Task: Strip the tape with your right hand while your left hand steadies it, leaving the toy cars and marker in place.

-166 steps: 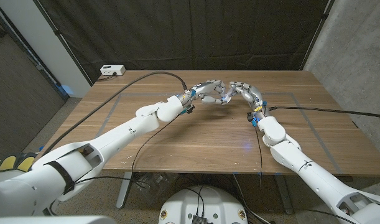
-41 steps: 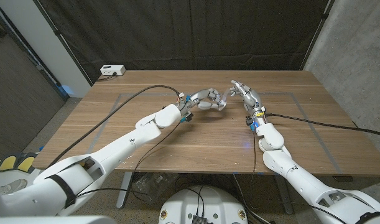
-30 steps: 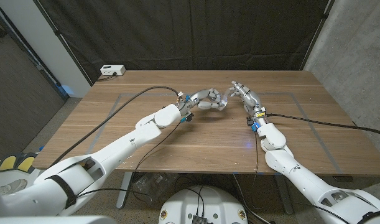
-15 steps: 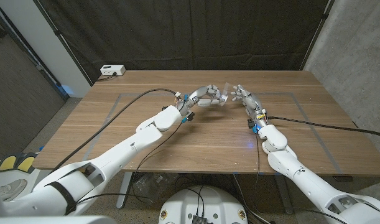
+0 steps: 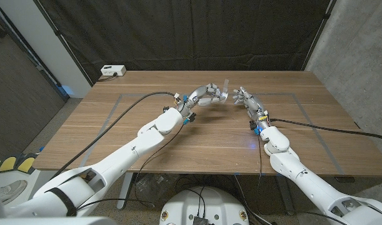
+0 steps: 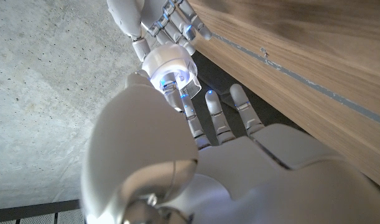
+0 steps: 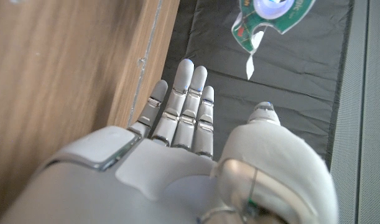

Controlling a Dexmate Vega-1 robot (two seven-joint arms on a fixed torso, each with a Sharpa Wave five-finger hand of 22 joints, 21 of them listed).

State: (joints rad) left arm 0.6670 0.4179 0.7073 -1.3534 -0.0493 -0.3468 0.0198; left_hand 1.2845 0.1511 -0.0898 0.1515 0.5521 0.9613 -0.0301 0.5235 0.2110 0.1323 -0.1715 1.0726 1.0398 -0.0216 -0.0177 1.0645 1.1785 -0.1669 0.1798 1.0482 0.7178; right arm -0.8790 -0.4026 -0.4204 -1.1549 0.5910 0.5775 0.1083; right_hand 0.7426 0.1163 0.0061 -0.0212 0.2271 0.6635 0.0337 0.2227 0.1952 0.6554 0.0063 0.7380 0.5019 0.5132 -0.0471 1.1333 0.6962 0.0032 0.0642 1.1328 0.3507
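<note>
My left hand [image 5: 205, 95] is raised over the far middle of the wooden table [image 5: 178, 134] and pinches a small roll of clear tape [image 5: 219, 94]. A loose strip [image 5: 225, 84] sticks up from the roll. In the left wrist view the roll [image 6: 170, 67] sits at my left hand's [image 6: 239, 162] fingertips, glowing blue. My right hand [image 5: 246, 100] hovers just right of the roll, a small gap away, fingers spread and holding nothing. In the right wrist view the green-and-white tape [image 7: 270, 15] with its dangling strip [image 7: 250, 61] hangs beyond my right hand's [image 7: 177, 143] straight fingers.
A white box [image 5: 112, 70] sits at the table's back left corner. Black cables [image 5: 140, 100] trail over the table from both wrists. Thin grey lines [image 5: 112, 112] mark out a rectangle on the wood. A dark curtain hangs behind the table.
Both hands were together at the tape 5.5 s ago. Since then my right hand has drawn off to the right, my left hand has lifted the roll farther back, and the strip now stands up.
</note>
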